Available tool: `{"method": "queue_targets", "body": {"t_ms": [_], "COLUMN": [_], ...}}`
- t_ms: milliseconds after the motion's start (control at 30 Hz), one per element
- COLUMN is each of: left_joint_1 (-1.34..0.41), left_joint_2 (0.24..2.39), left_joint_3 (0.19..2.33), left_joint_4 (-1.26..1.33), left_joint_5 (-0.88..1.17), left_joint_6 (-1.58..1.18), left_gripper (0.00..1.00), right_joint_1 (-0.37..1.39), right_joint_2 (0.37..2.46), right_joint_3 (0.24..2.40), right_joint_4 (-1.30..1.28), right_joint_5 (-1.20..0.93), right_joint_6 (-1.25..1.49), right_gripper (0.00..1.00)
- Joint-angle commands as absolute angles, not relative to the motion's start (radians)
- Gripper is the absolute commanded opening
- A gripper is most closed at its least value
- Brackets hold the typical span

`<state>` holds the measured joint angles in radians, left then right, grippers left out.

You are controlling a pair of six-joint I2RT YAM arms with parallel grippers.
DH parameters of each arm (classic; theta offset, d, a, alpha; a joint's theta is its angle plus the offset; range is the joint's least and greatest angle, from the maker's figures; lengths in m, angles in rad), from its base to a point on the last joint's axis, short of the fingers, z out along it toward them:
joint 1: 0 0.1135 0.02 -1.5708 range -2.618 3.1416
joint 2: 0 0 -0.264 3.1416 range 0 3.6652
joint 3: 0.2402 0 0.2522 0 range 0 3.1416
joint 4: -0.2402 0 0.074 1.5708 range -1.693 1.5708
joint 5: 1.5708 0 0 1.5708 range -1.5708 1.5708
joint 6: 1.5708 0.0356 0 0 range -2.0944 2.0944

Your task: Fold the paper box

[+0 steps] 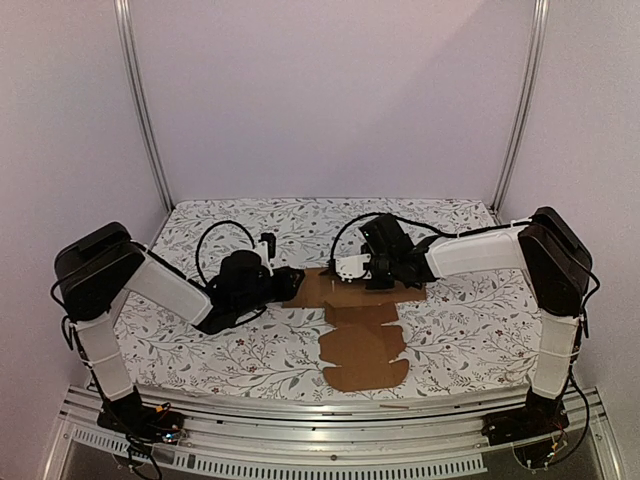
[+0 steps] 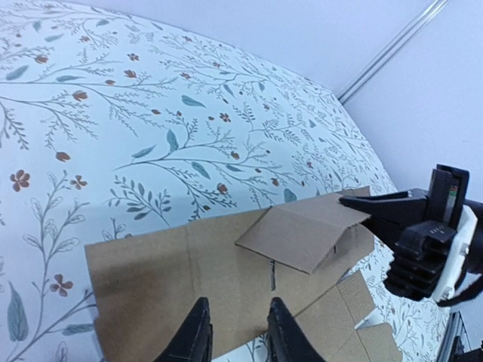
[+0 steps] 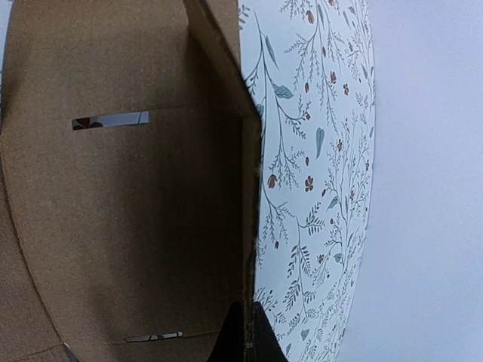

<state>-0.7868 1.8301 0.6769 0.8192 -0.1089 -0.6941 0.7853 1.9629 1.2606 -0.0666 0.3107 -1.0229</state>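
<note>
Right tool (image 3: 245,336) was clamped on a raised flap (image 2: 302,235) of the paper box (image 1: 365,345), which otherwise lay flat on the bench (image 1: 200,350). Left tool (image 2: 240,333) was held part-open over the box's left end. An early fold was judged in hand; next, the flap needed creasing upright.

This looks like a robotics lab test cell. Plain white walls (image 1: 330,90) close it in, and metal posts (image 1: 140,100) stand at 11 and 1 o'clock. A slotted metal rail (image 1: 300,405) at 6 o'clock carries two robot arms (image 1: 160,285) over a flowered tablecloth (image 1: 200,350).
</note>
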Motion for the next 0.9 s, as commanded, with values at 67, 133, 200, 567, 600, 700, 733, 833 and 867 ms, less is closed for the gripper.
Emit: {"method": "queue_targets", "body": {"t_ms": [67, 133, 200, 567, 600, 700, 733, 833, 867], "left_joint_1": [-0.765, -0.765, -0.767, -0.801, -0.807, -0.814, -0.816, -0.816, -0.817], "left_joint_2": [1.907, 1.935, 1.962, 2.023, 2.025, 2.034, 2.040, 2.062, 2.070], "left_joint_3": [0.798, 0.826, 0.850, 0.921, 0.925, 0.945, 0.953, 0.993, 1.008], "left_joint_4": [0.719, 0.717, 0.714, 0.708, 0.705, 0.703, 0.701, 0.688, 0.679], "left_joint_5": [-0.109, -0.092, -0.079, -0.024, -0.024, -0.019, -0.015, -0.008, 0.010], "left_joint_6": [-0.719, -0.724, -0.728, -0.726, -0.723, -0.720, -0.722, -0.730, -0.732], "left_gripper": [0.22, 0.22, 0.22, 0.21, 0.21, 0.22, 0.21, 0.22, 0.22], "right_joint_1": [0.796, 0.799, 0.802, 0.805, 0.806, 0.808, 0.809, 0.811, 0.811], "right_joint_2": [1.921, 1.921, 1.921, 1.928, 1.929, 1.933, 1.933, 1.933, 1.931], "right_joint_3": [1.256, 1.257, 1.256, 1.278, 1.280, 1.282, 1.282, 1.282, 1.282], "right_joint_4": [-0.078, -0.081, -0.080, -0.080, -0.080, -0.080, -0.080, -0.078, -0.078], "right_joint_5": [0.299, 0.301, 0.302, 0.320, 0.322, 0.322, 0.322, 0.328, 0.330], "right_joint_6": [-1.020, -1.020, -1.023, -1.003, -0.998, -0.992, -0.989, -0.984, -0.983], "right_gripper": [0.00, 0.00, 0.00, 0.00, 0.00, 0.00, 0.00, 0.00, 0.00]}}
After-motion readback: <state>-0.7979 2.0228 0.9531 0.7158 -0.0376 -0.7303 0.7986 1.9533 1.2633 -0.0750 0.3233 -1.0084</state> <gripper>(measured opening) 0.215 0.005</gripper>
